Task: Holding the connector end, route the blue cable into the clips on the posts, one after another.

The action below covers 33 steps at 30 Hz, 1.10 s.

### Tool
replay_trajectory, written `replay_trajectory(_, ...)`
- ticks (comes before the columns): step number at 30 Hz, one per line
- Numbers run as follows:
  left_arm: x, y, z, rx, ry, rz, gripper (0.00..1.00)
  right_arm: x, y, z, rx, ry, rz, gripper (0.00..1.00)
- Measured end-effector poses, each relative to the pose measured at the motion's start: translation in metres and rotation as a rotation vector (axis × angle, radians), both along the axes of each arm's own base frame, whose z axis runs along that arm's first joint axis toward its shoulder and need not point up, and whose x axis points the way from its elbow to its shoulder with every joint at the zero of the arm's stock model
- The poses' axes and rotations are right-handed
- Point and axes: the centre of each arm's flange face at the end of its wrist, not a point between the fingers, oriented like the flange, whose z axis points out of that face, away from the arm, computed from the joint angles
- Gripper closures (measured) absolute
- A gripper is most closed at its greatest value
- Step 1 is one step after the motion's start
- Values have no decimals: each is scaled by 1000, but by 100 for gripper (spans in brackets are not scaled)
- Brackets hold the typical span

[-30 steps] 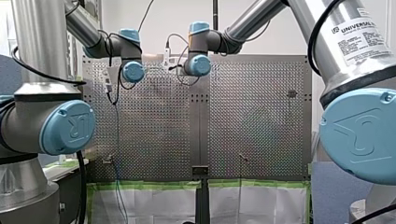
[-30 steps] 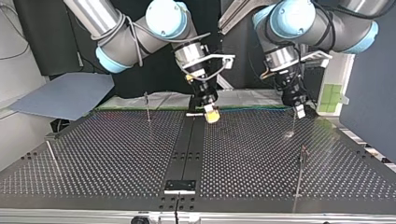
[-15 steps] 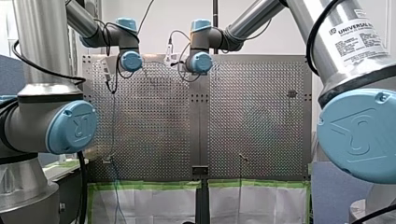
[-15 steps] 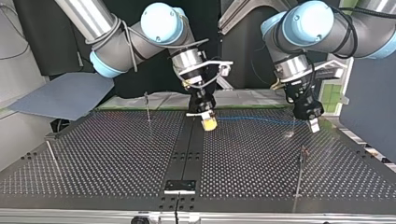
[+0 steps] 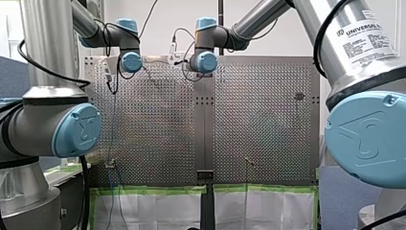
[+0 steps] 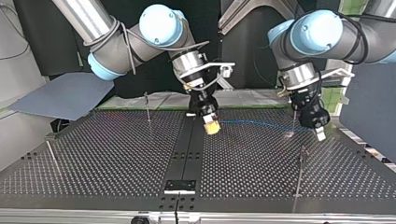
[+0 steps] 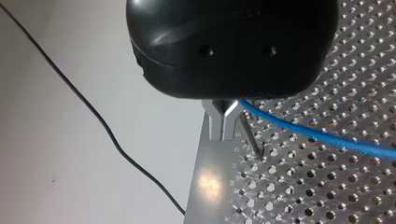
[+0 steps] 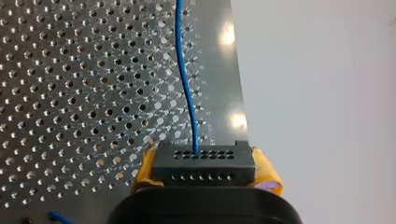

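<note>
Right wrist view: our right jaws are closed on the black connector [image 8: 204, 163], pinching it between the yellow pads [image 8: 266, 170]. The blue cable [image 8: 186, 84] leaves the connector's face and runs straight ahead of these jaws over the perforated table [image 8: 70, 93].

In the left wrist view the cable comes out from under our left jaws and runs off to one side. It passes just beside a thin post [image 7: 250, 137] standing right ahead of them. The top of the post, where a clip would sit, is hidden. We cannot tell whether the left jaws clamp the cable or only guide it. In the top view the cable stretches between the two pairs of jaws, low over the table.

We judge the step in hand to be bringing the cable to this post's clip, and we see no sign that it is seated. The next move calls for easing the cable sideways and down into that clip. The right jaws should hold light tension on the connector, since too hard a pull could bend the thin post.
</note>
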Motion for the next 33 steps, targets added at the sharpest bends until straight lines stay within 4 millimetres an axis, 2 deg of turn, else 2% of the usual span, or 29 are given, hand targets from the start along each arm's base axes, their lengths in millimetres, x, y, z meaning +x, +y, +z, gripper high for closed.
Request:
replay_trajectory(9,18,10,4,5,4,13,100,7,0,16,-15,-30,16,100)
replay_trajectory(19,31,19,0,13,9,-5,100,25,1,7,-7,-21,48,100)
replay_trajectory(24,42,20,-8,14,23,-19,100,27,1,12,-10,-24,51,100)
replay_trajectory(33,48,26,-7,3,-2,-32,100,25,-6,15,-4,-31,43,100)
